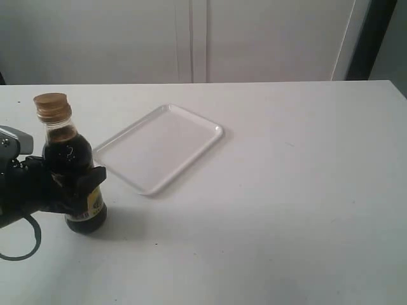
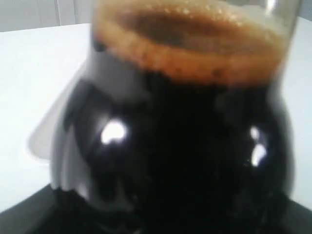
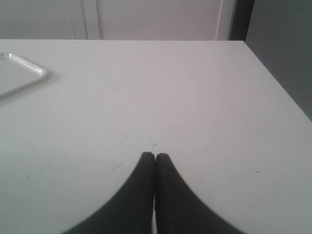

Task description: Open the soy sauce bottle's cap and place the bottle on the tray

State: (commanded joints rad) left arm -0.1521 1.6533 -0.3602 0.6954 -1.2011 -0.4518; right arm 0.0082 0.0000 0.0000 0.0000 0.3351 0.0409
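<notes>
Gripping the soy sauce bottle (image 1: 73, 175) upright beside the tray (image 1: 159, 149), our left hand (image 1: 67, 184) is steadying it on the table (image 1: 286, 190). Our right hand (image 3: 155, 157), clenched empty, should be prying the closed cap (image 1: 51, 107) without tipping it.

No readable text is showing in any view. In the exterior view, at the lower left of the frame, the soy sauce bottle (image 1: 71, 166) is carrying a label (image 1: 94, 202) showing yellow, but any printing on it is too small and blurred to read. The left wrist view is filling with the bottle's dark glass, out of focus, and is showing no lettering.
</notes>
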